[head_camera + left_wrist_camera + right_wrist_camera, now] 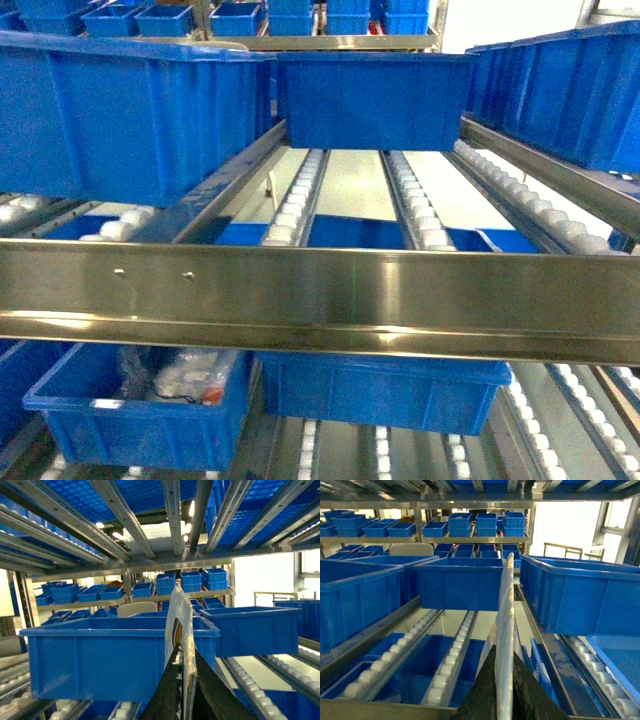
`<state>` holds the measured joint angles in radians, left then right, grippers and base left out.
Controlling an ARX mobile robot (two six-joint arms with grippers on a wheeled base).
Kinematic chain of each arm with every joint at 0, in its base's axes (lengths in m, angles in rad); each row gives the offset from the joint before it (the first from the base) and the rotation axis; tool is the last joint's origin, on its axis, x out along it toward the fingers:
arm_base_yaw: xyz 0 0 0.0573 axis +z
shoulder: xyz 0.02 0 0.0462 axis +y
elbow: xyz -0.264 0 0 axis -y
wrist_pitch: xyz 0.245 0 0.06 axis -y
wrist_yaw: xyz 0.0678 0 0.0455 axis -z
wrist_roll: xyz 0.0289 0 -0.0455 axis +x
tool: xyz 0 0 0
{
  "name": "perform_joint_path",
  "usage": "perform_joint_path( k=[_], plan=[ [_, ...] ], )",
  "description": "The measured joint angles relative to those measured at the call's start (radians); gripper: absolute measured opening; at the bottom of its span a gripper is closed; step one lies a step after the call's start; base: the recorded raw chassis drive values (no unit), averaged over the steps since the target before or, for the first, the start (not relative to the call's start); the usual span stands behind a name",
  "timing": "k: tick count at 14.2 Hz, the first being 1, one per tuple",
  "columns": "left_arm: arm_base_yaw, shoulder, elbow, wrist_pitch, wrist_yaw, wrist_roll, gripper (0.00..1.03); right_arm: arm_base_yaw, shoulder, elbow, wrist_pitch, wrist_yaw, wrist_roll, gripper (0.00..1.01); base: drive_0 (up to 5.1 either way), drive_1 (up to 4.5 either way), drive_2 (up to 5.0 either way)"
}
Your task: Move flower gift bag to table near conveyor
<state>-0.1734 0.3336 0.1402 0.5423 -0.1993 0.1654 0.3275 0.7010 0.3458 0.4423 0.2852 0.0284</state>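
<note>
The flower gift bag shows only edge-on in the wrist views. In the left wrist view it is a thin white and brown paper edge [181, 610] rising between the black fingers of my left gripper [186, 647], which is shut on it. In the right wrist view a pale glossy edge of the bag [506, 595] stands up from my right gripper [504, 648], also shut on it. Both grippers hang in front of the conveyor [320, 290], a steel-framed track with rows of white rollers [445, 665]. Neither gripper nor the bag appears in the head view. The table is out of view.
Blue plastic bins sit on the roller tracks: a large one at left [120, 110], one in the middle [375, 100], more at right [575, 595]. On the lower level stand a bin with packaged items [140, 400] and another bin [380, 385]. Shelves of bins stand behind [190, 580].
</note>
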Motion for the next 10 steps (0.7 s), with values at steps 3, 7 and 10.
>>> perform_joint_path(
  k=[3, 7, 10],
  plan=[
    [0.0, 0.0, 0.0, 0.003, -0.001, 0.0, 0.02, 0.0, 0.0, 0.0, 0.006, 0.0, 0.0, 0.03, -4.8, 1.49, 3.4],
    [0.0, -0.001, 0.0, 0.002, 0.0, 0.0, 0.02, 0.0, -0.002, 0.0, 0.004, 0.0, 0.0, 0.03, -4.9, 1.51, 3.4],
    [0.0, -0.001, 0.0, 0.002, 0.0, 0.0, 0.02, 0.0, -0.002, 0.0, 0.004, 0.0, 0.0, 0.03, -4.9, 1.44, 3.3]
  ],
)
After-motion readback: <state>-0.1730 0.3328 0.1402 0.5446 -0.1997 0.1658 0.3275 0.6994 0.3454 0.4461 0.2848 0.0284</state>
